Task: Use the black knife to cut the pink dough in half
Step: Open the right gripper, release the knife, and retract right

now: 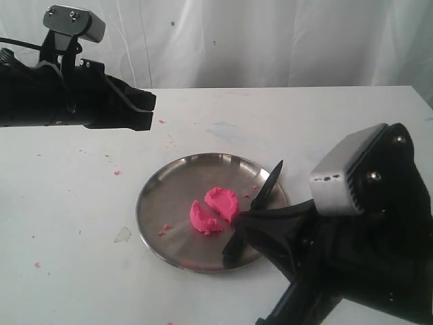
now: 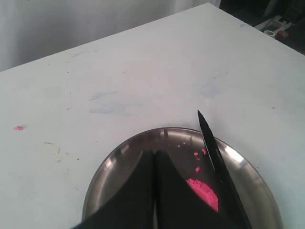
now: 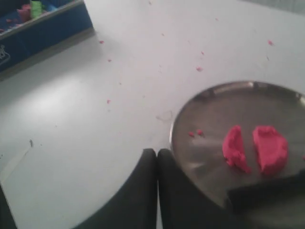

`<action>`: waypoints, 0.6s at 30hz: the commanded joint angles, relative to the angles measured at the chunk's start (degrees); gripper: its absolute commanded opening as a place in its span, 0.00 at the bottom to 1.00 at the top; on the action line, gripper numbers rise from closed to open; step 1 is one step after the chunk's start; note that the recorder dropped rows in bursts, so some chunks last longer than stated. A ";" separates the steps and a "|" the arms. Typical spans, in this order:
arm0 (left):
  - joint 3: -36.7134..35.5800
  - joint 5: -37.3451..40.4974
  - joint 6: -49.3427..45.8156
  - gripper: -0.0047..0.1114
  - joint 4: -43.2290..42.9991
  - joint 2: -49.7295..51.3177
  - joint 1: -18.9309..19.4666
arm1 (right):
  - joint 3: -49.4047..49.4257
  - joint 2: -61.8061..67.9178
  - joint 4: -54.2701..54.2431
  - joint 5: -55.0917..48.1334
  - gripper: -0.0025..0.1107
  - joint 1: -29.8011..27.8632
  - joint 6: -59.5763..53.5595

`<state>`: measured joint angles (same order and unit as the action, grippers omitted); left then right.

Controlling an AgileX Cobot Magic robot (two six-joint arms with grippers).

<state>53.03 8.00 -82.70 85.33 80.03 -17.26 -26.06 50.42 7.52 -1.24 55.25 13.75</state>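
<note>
Claw states differ little between the arms. Exterior view: the left claw (image 1: 150, 112) hangs above the white worktop (image 1: 67, 203), well apart from the steel plate (image 1: 162, 230), its fingers pressed together on nothing. The right claw (image 1: 247, 227) sits at the plate's near right rim; whether it grips cannot be told here. The pink dough (image 1: 213, 210) lies in two halves near the plate's centre, a narrow gap between them. The black knife (image 1: 267, 186) lies just beside the halves, tip pointing away.

Left wrist view: the left claw (image 2: 154, 191) is closed; the knife (image 2: 212, 150) and one dough half (image 2: 205, 191) lie on the plate (image 2: 119, 157).

Right wrist view: the right claw (image 3: 157, 186) is closed on nothing; both dough halves (image 3: 255, 148) rest on the plate (image 3: 214, 105), and a blue bin (image 3: 43, 24) stands far off.
</note>
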 commanded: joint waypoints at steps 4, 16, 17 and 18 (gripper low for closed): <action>-0.34 0.57 0.27 0.04 0.52 -0.65 -0.02 | 0.14 0.51 -0.17 4.65 0.02 0.92 -2.05; -0.34 0.57 0.27 0.04 0.52 -0.65 -0.02 | 0.14 0.51 -0.07 4.06 0.02 0.92 -2.05; -0.34 0.57 0.27 0.04 0.52 -0.65 -0.02 | 0.14 0.51 -0.07 4.06 0.02 0.92 -2.05; -0.34 0.57 0.27 0.04 0.52 -0.65 -0.02 | 0.14 0.51 -0.07 4.06 0.02 0.92 -2.05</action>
<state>53.03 8.00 -82.70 85.33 80.03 -17.26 -26.06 50.80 7.52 2.23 56.01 12.39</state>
